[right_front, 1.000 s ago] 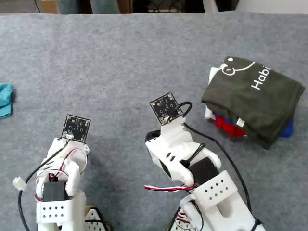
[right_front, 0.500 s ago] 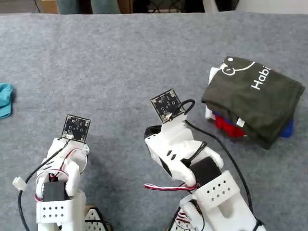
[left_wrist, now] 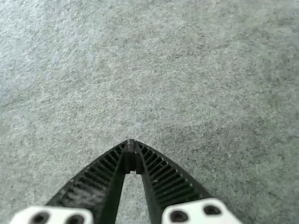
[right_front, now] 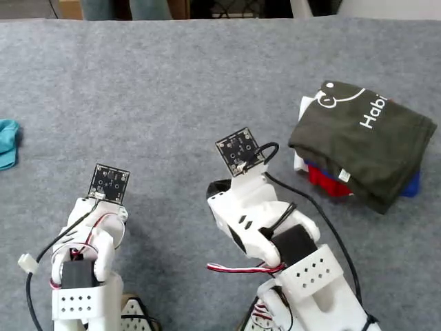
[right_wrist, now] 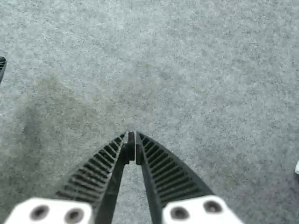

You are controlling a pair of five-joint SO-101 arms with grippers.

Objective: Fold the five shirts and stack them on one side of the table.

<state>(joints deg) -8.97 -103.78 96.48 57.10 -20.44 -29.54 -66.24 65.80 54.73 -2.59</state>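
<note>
Currently, the left gripper (left_wrist: 131, 144) is hanging over the bare grey table (left_wrist: 149, 56), its jaws pressing together at the tips and gripping nothing. The right gripper (right_wrist: 131, 137) is doing likewise, with its jaws meeting tip to tip, nothing between them, and grey table beneath.

From the high view, the left arm (right_front: 86, 262) is sitting at the near left of the table. The right arm (right_front: 275, 241) is sitting near the middle of the near edge.

The stack (right_front: 358, 155) of folded shirts is lying on the right side of the table, near the right arm and well apart from the left arm. A dark shirt (right_front: 372, 138) with white print is topping it. A red shirt (right_front: 324, 181), a blue shirt (right_front: 411, 185) and a white shirt (right_front: 304, 110) are showing beneath.

A teal shirt (right_front: 8, 141) is lying at the left edge of the table, partly cut off, well apart from both arms.
</note>
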